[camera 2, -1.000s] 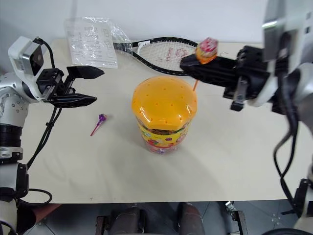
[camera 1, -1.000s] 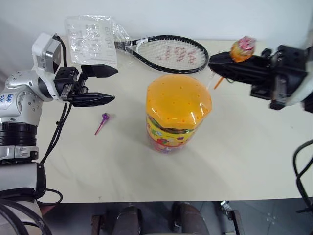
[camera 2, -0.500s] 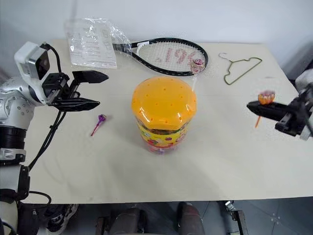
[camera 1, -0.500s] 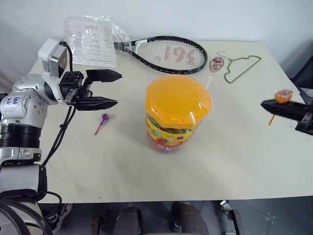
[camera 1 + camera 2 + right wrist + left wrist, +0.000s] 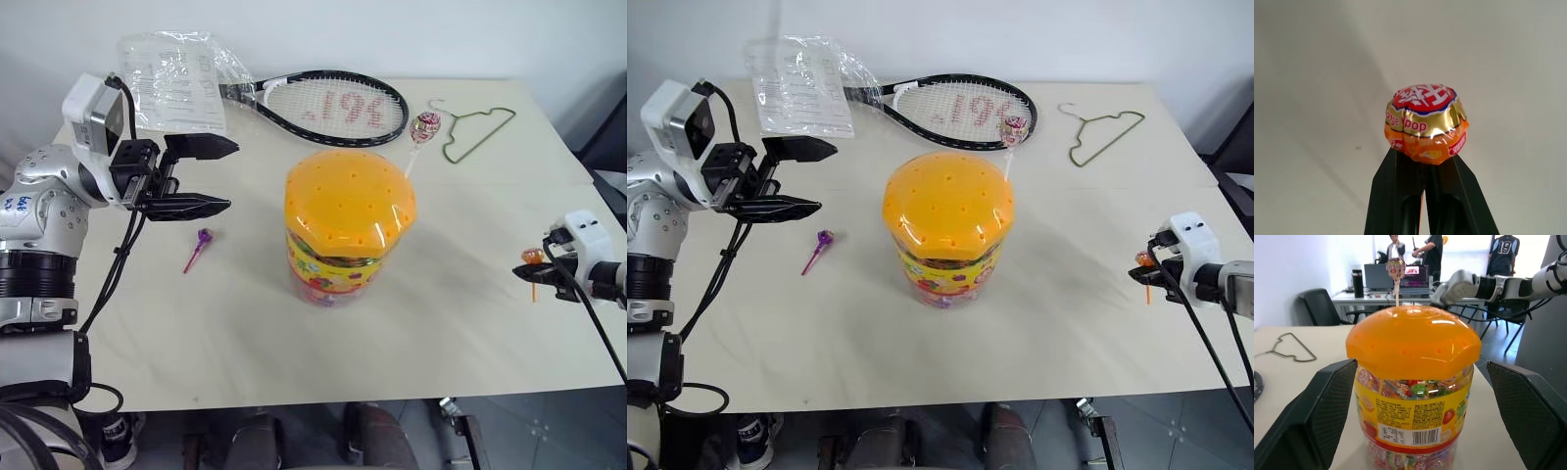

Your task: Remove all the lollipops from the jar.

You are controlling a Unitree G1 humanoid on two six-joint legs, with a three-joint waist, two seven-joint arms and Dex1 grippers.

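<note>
1. Right claw (image 5: 534,271) pinched on orange lollipop (image 5: 1426,122), near the surface's (image 5: 470,323) right edge.
2. Left claw (image 5: 211,176) wide open, empty, left of jar (image 5: 348,225).
3. Swirl lollipop (image 5: 424,127) apparently standing in jar's lid; purple lollipop (image 5: 201,245) lies on the surface.

The wrapper of the orange lollipop (image 5: 1426,123) carries the legible fragment "pop" in red on its gold band. The strings of the tennis racket (image 5: 323,103) bear red characters resembling "196" seen upside down. The jar (image 5: 1413,389) label shows a barcode and fine print, unreadable. A person's jersey (image 5: 1502,246) shows "19".
</note>
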